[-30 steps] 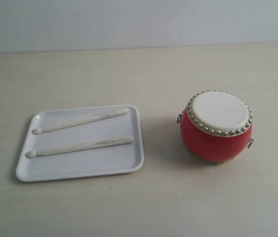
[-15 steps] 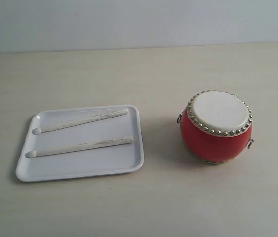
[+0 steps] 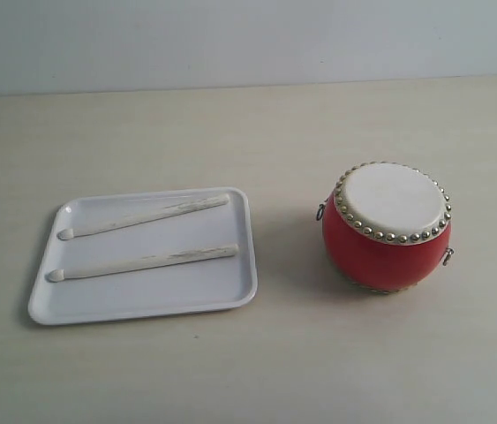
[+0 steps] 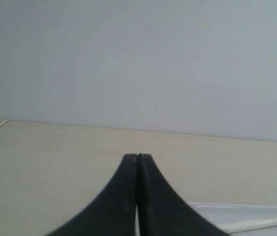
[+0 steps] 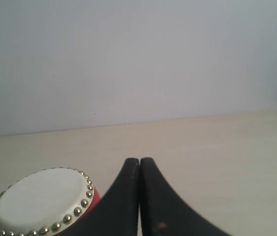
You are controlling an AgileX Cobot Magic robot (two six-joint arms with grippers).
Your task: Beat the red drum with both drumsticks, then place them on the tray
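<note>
The red drum (image 3: 387, 228) stands upright on the right of the table, its cream skin ringed with brass studs; it also shows in the right wrist view (image 5: 42, 202). Two pale drumsticks lie side by side inside the white tray (image 3: 229, 301) on the left, one farther back (image 3: 144, 216) and one nearer (image 3: 142, 262). Neither arm appears in the exterior view. My left gripper (image 4: 138, 156) is shut and empty, with a corner of the tray (image 4: 236, 211) beside it. My right gripper (image 5: 139, 160) is shut and empty, held high away from the drum.
The pale wooden table (image 3: 274, 124) runs back to a plain grey-white wall (image 3: 248, 40). A stick's edge (image 4: 261, 223) shows low in the left wrist view.
</note>
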